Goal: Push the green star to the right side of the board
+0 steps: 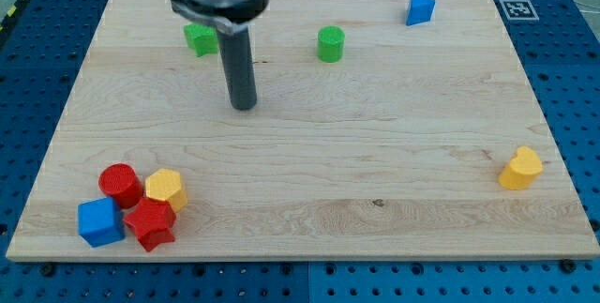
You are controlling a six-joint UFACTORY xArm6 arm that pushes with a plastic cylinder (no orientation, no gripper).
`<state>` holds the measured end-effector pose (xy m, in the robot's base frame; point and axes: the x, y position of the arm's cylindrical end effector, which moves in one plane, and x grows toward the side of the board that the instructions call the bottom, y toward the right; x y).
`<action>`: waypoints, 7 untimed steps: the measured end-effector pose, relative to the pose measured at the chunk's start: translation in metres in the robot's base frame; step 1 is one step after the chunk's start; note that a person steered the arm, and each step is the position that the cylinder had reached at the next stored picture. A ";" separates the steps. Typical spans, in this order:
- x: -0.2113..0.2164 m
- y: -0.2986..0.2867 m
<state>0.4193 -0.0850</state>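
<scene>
My tip [243, 106] rests on the bench [375, 153], below-right of the green star [200, 38]; no pincer shows.

Rod upright, upper left of view

My tip [243, 106] rests low, the dark rod rising straight into its round mount at the view's top.

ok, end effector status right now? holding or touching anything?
No hand on this arm, only a rod.
My tip: holding nothing, touching no block, on bare board below and to the view's right of the green star.
</scene>
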 end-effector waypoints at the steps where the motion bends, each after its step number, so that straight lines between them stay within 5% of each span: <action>1: -0.022 -0.033; 4: -0.072 -0.088; 7: -0.076 -0.088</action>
<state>0.3437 -0.1728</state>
